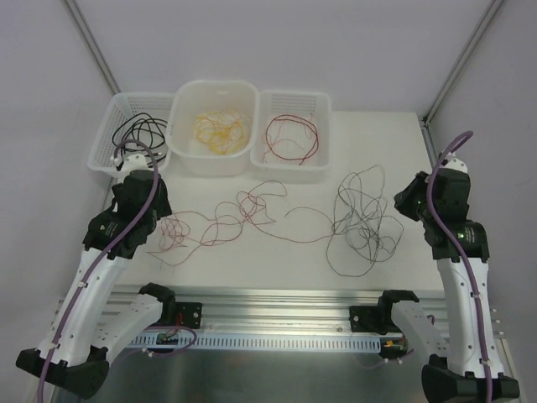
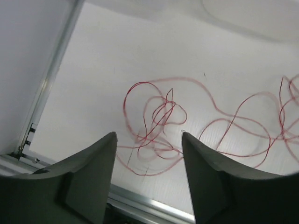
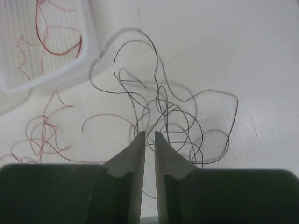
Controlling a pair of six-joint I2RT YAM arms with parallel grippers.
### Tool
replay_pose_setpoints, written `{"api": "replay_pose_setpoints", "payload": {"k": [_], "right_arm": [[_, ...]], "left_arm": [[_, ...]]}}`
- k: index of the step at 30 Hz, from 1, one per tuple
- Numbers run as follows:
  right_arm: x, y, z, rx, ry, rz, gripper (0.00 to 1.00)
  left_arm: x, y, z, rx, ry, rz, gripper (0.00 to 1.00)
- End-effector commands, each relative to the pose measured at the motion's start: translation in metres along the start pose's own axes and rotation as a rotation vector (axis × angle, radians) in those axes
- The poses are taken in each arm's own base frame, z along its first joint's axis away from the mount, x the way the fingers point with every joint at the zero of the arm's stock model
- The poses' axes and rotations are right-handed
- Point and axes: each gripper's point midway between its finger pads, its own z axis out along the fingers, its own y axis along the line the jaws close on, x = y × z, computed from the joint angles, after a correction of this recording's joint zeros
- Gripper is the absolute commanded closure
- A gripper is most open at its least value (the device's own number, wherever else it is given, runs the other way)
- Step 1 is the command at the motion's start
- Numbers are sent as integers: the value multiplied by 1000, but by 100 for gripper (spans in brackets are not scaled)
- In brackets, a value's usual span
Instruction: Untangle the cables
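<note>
Loose cables (image 1: pixel 252 203) before three far baskets (image 1: pixel 214 164)

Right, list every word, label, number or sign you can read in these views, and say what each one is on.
None: no text can be read in any view.
The white baskets, the table, the cables, the left arm and the right arm show no readable print.
The small board on the front rail is too small to read.

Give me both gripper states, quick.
Left gripper: open, nothing between the jaws, red cable lying ahead of it.
Right gripper: barely open, just a narrow slit, nothing visibly held.
</note>
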Motion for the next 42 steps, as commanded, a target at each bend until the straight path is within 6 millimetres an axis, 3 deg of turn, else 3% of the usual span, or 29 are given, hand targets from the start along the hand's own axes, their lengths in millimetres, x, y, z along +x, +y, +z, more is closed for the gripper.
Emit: {"api": "replay_pose_setpoints", "payload": {"k": [1, 3, 4, 6, 8, 11, 12, 14, 15, 17, 18, 19, 20, 22, 23, 25, 26, 32, 42], "right_arm": [[46, 2, 21, -51, 167, -16, 83], [59, -2, 26, -51, 203, -16, 81], [71, -5, 29, -44, 236, -15, 79], [81, -6, 31, -48, 264, -15, 59], [92, -6, 32, -59, 289, -28, 48], [104, 6, 27, -116, 312, -69, 41], [108, 9, 25, -128, 320, -83, 41], [116, 18, 21, -166, 345, -121, 39], [121, 20, 19, -174, 357, -136, 38], [132, 27, 14, -207, 379, -172, 36], [138, 28, 14, -215, 389, -183, 35], [143, 33, 11, -238, 400, -198, 32], [146, 36, 10, -251, 405, -204, 31], [157, 39, 8, -269, 428, -218, 26], [159, 39, 7, -270, 431, -223, 23], [162, 37, 6, -265, 433, -237, 18], [162, 36, 4, -266, 429, -241, 16], [161, 28, -3, -264, 406, -250, 13], [169, 24, -6, -272, 421, -248, 13]], "left_arm": [[59, -39, 10, 183, 221, 52, 41], [76, -63, 4, 326, 295, 53, 18], [80, -75, 2, 391, 301, 52, 12], [86, -111, -20, 617, 338, 52, 2], [83, -144, -40, 786, 316, 68, 1], [81, -182, -59, 897, 301, 129, 1], [95, -200, -67, 937, 332, 204, 1], [100, -222, -74, 960, 323, 270, 1], [117, -241, -79, 989, 342, 351, 1], [126, -261, -81, 996, 336, 422, 3], [145, -275, -76, 995, 362, 505, 3], [151, -289, -87, 1032, 353, 558, 6], [169, -300, -78, 1001, 369, 626, 8], [177, -320, -82, 1017, 322, 724, 15], [193, -327, -72, 991, 344, 774, 21], [198, -341, -67, 1003, 318, 820, 26], [209, -345, -59, 995, 332, 847, 28], [239, -361, -38, 1028, 317, 1001, 33], [249, -375, -19, 1073, 274, 1126, 34]]}}
